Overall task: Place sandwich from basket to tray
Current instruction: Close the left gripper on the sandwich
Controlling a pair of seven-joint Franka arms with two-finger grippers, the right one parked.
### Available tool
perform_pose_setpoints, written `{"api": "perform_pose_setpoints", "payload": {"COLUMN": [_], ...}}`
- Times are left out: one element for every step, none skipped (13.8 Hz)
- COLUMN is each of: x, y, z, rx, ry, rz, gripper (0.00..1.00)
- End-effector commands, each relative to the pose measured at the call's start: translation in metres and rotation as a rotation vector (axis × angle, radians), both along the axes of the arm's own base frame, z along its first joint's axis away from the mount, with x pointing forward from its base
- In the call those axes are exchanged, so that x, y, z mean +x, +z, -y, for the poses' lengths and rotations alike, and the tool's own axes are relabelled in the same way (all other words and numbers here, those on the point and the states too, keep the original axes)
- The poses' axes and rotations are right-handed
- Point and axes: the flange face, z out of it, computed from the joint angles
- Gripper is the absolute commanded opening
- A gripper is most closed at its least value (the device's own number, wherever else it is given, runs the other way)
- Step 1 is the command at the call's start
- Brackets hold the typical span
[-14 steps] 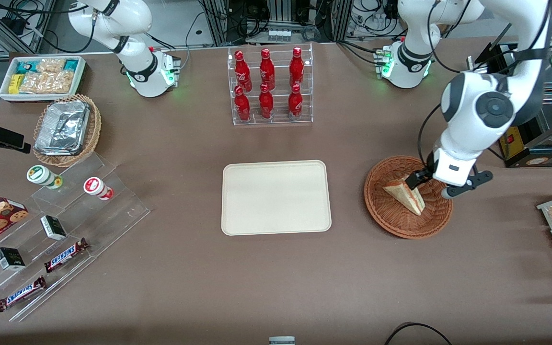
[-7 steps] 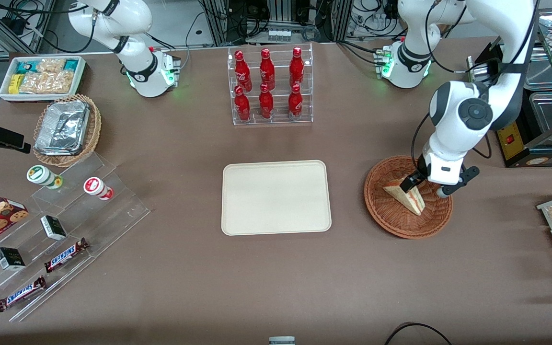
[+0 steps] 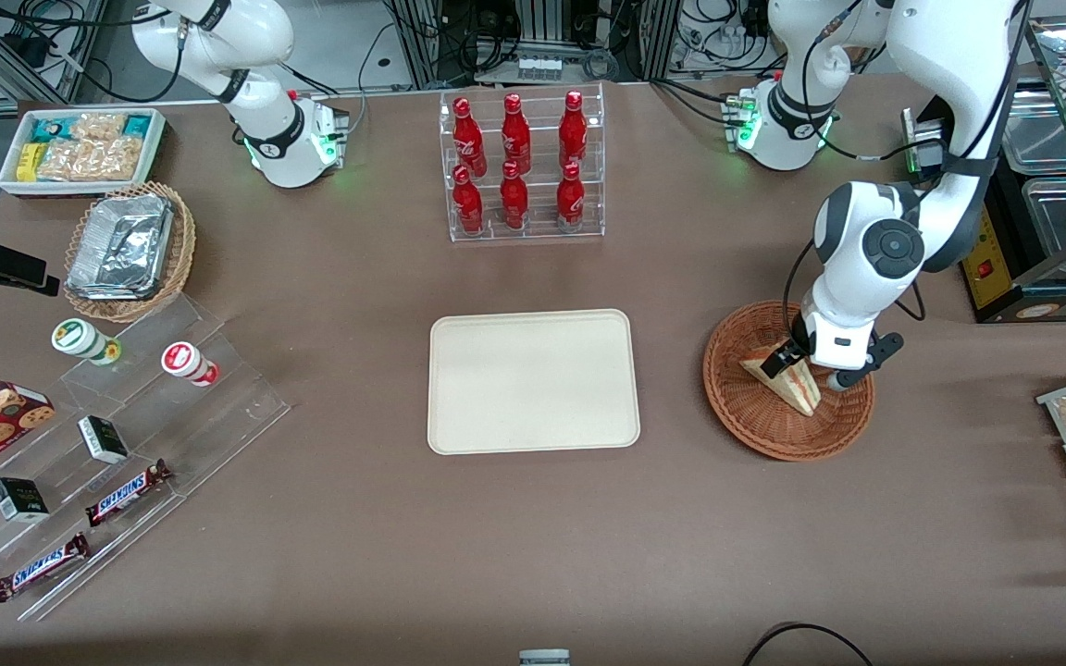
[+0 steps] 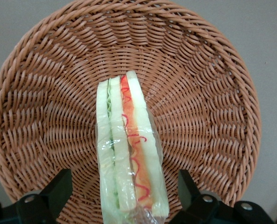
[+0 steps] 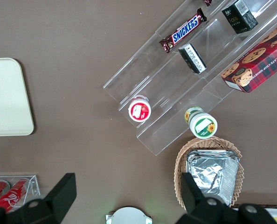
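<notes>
Over the basket (image 3: 787, 381), toward the working arm's end of the surface (image 3: 533, 536), the left arm's tool (image 3: 797, 363) hangs low above the sandwich (image 3: 787, 379). Its two dark fingers (image 4: 59, 189) stand wide apart in the wrist view, one on each flat side of the wedge, with a clear gap between each finger and the bread; neither touches it. The sandwich stands on edge inside the basket, its cut face up, showing a green layer beside a red-orange one between pale slices, and a clear wrap crinkles at its end. Woven reddish-brown wicker surrounds it on all sides.

Beside the basket, toward the middle of the surface, lies the cream tray (image 3: 533, 381), flat and bare, well apart from the basket's rim. Farther from the front camera than the tray stands a clear rack of red bottles (image 3: 519, 166). Toward the parked arm's end lie a tan wicker basket with foil containers (image 3: 129, 250), a white bin of snack packets (image 3: 84, 148), and clear stepped shelves (image 3: 117, 444) carrying two Snickers bars (image 3: 126, 492), small boxes and two lidded cups.
</notes>
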Motion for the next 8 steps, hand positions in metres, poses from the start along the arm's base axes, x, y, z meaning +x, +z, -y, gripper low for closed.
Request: {"api": "perform_pose_setpoints", "payload": {"x": [0.000, 0.001, 0.002, 0.003, 0.005, 0.007, 0.009, 0.008], "y": [-0.006, -0.005, -0.004, -0.003, 0.001, 0.005, 0.009, 0.015], "z": [0.004, 0.003, 0.003, 0.004, 0.004, 0.005, 0.005, 0.006], "rx": [0.005, 0.004, 0.004, 0.003, 0.002, 0.000, -0.001, 0.000], "ry": [0.008, 0.011, 0.010, 0.009, 0.011, 0.009, 0.007, 0.002], "rz": [0.011, 0.014, 0.016, 0.017, 0.023, 0.030, 0.038, 0.038], "gripper": [0.69, 0.30, 0.00, 0.00, 0.00, 0.00, 0.00, 0.00]}}
